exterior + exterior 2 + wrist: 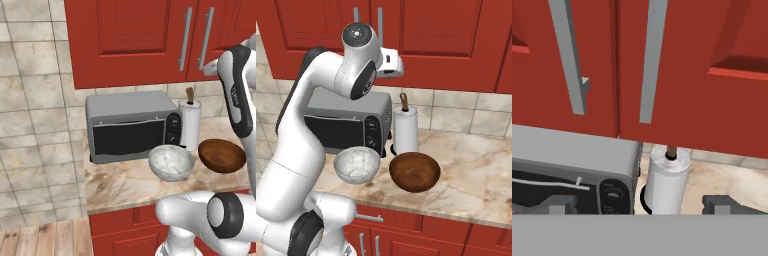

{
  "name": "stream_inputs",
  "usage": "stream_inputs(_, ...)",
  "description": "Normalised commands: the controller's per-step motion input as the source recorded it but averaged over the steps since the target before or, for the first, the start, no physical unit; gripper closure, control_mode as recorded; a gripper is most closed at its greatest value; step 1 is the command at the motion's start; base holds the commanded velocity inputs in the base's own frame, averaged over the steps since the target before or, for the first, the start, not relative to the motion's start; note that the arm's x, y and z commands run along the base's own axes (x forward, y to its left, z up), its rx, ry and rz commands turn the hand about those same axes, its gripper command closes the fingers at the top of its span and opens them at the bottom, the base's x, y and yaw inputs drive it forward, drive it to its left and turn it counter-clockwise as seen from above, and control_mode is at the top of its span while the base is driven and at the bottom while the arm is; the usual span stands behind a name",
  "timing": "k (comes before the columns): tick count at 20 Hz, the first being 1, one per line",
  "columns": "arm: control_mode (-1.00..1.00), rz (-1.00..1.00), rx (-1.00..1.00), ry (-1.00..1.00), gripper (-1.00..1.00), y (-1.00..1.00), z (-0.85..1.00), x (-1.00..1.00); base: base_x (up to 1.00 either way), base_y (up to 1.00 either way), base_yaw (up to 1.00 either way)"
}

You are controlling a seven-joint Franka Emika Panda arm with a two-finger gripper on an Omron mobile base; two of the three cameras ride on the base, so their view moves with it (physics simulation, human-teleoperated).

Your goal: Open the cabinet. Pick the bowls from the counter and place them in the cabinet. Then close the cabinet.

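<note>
Two bowls sit on the counter (120,187), just beside each other in front of the microwave (131,125) and towel roll (190,124): one marble bowl (171,162), one wood bowl (221,155). The wood one holds nothing; the marble one looks bare too, though its speckled inside makes that hard to judge. The cabinet (135,40) above has both doors shut, with two grey handles (186,39) side by side at the seam. The gripper (641,202) hangs before those handles, above the microwave, jaws spread wide and holding nothing.
</note>
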Motion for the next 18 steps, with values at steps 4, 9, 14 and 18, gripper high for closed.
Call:
stream_inputs(4, -1.0, 0.0, 0.0, -0.02, -1.0, -0.15, 0.05, 0.28, 0.0, 0.0, 0.0)
stream_inputs(9, -1.0, -0.02, -0.05, 0.0, -1.0, 0.01, 0.07, 0.62, 0.0, 0.0, 0.0)
stream_inputs(14, -1.0, -0.05, -0.02, 0.0, -1.0, 0.0, 0.1, 0.47, 0.0, 0.0, 0.0)
stream_inputs(18, -1.0, 0.0, 0.0, 0.0, -1.0, 0.01, 0.04, 0.42, 0.0, 0.0, 0.0)
